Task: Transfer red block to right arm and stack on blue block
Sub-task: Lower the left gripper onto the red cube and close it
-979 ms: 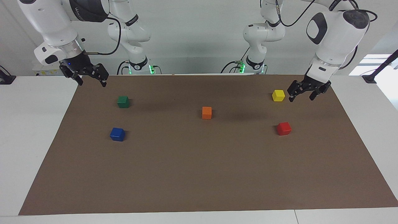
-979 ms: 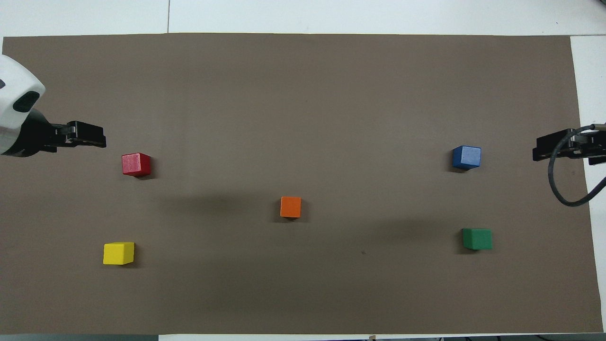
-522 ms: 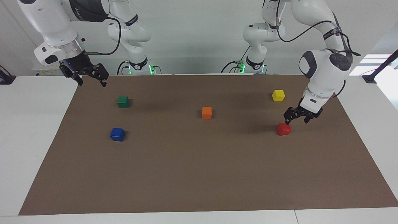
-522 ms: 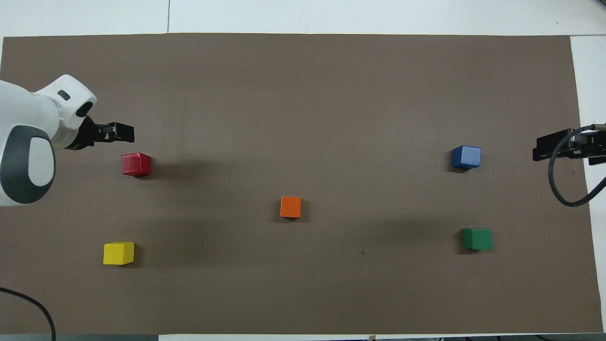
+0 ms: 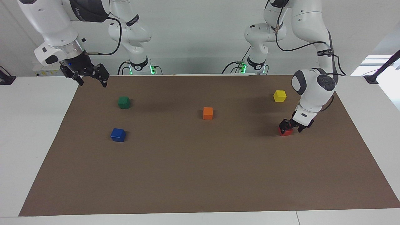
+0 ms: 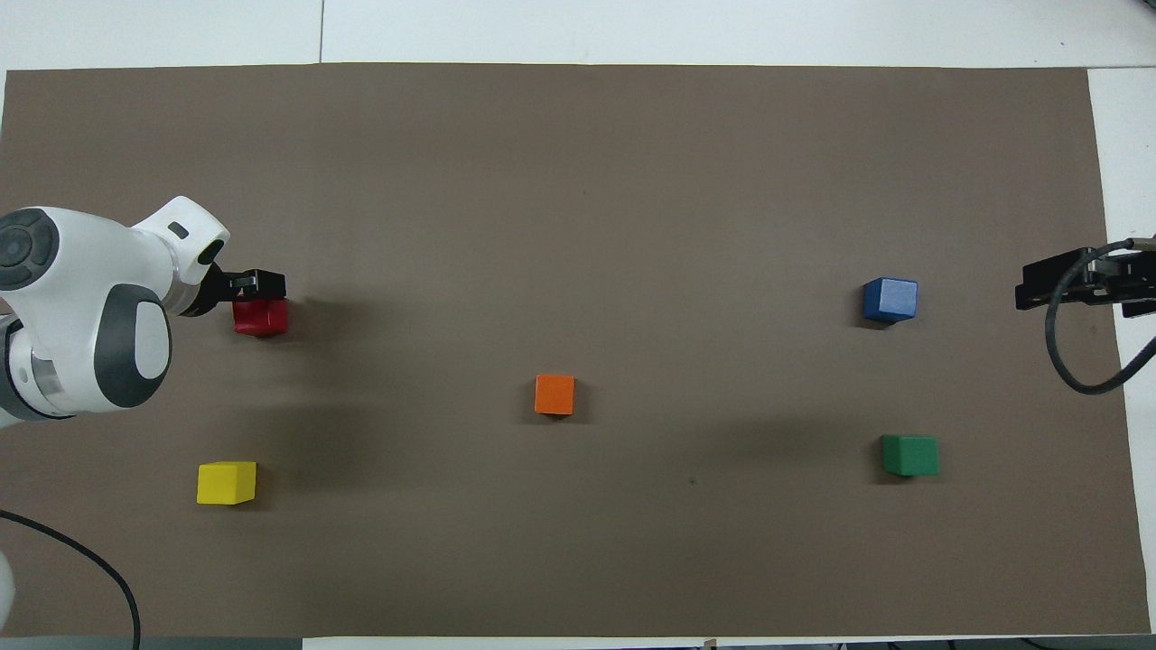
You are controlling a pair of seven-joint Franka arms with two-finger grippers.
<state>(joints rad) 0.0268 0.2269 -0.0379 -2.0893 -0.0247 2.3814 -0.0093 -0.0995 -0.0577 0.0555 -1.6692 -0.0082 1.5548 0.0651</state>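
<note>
Facing view: left gripper [image 5: 291, 126] is low at the red block [image 5: 285, 132], fingers spread apart, one on each side of the cube's upper part; block sits on the brown mat [image 5: 200, 175], not lifted; whether the fingers touch it cannot be told. Red block lies toward the left arm's end of the table, farther from the robots than the yellow block [image 5: 280, 96]. Right gripper [image 5: 92, 78] waits raised over the mat's edge at the right arm's end, jaws open, empty. Blue block [image 5: 118, 135] rests on the mat toward the right arm's end, farther from the robots than the green block [image 5: 124, 102]; orange block [image 5: 207, 113] near mid-mat. Overhead view: left gripper [image 6: 257, 287] overlaps the red block [image 6: 262, 318].
</note>
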